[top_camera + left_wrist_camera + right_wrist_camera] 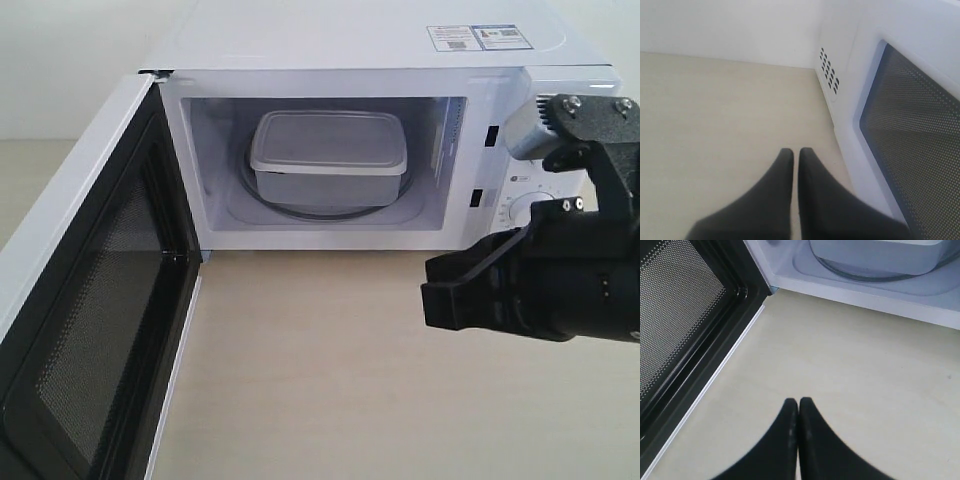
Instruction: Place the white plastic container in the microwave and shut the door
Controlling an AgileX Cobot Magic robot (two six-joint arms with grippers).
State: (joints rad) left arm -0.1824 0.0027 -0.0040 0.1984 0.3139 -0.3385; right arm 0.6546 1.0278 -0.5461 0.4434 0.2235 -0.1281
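White plastic container point(327, 152) in microwave point(300, 40), door point(90, 300) open; both arms' jaws closed, empty.

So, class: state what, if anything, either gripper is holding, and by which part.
Nothing is held. The left gripper and right gripper are shut, empty; the shallow translucent-white plastic container sits inside the white microwave.

Matt white plastic container point(328, 150), glossy black-framed door point(100, 330), woodgrain table point(320, 380)

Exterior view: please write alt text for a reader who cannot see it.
A white microwave stands on a pale table, its door swung wide open to the left, with the white plastic container inside on the turntable. The black right gripper hovers empty in front of the control panel.
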